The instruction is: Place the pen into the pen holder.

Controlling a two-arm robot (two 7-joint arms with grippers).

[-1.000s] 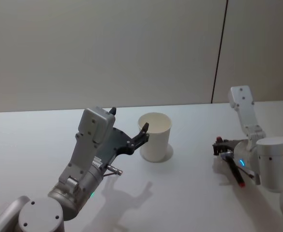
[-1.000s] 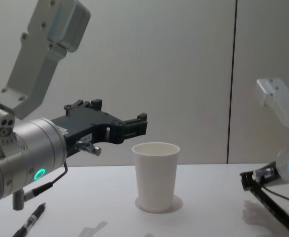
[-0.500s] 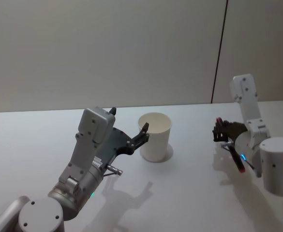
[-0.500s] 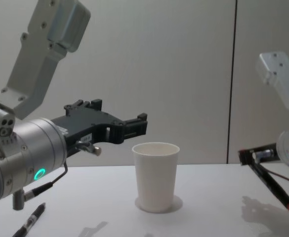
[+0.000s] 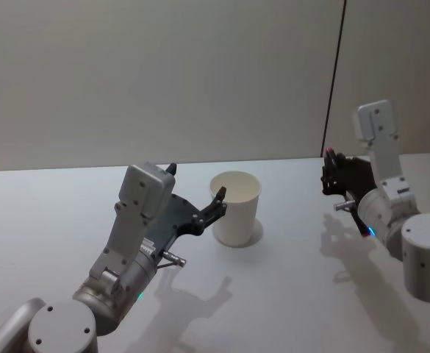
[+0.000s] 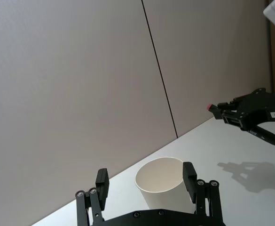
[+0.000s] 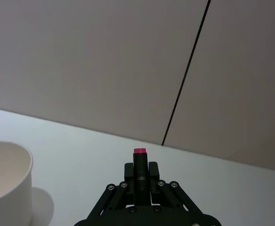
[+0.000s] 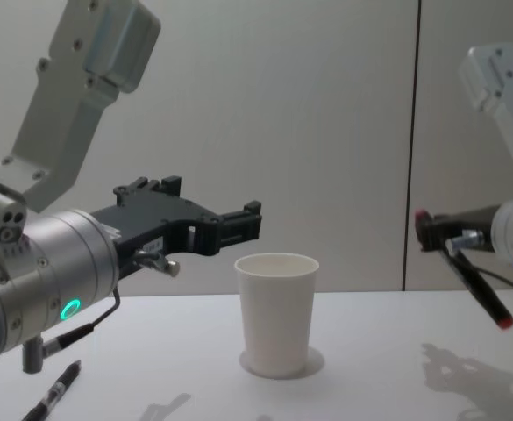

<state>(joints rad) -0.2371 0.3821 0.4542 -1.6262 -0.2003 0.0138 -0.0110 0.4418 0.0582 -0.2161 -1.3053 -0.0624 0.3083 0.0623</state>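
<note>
My right gripper (image 8: 428,230) is clamped shut on the pen (image 8: 475,288), holding it in the air above the table (image 5: 288,294). The pen's pink-capped end pokes out just above my fingers, and its dark body slants down and away toward my right, ending in a red tip clear of the tabletop. In the right wrist view the pen (image 7: 139,165) sits squarely between the 2 fingers. To the left of this gripper, well apart from it and lower, stands the pen holder (image 8: 278,309), a white paper cup upright on the table with its mouth open. Beyond it on that side my left gripper (image 5: 196,184) hangs in the air with its 2 fingers spread wide and nothing between them. The pen holder (image 6: 164,188) stands just ahead of those fingertips and a little lower, near them but not touching. Below my left arm, a second pen (image 8: 54,395) lies flat on the table.
</note>
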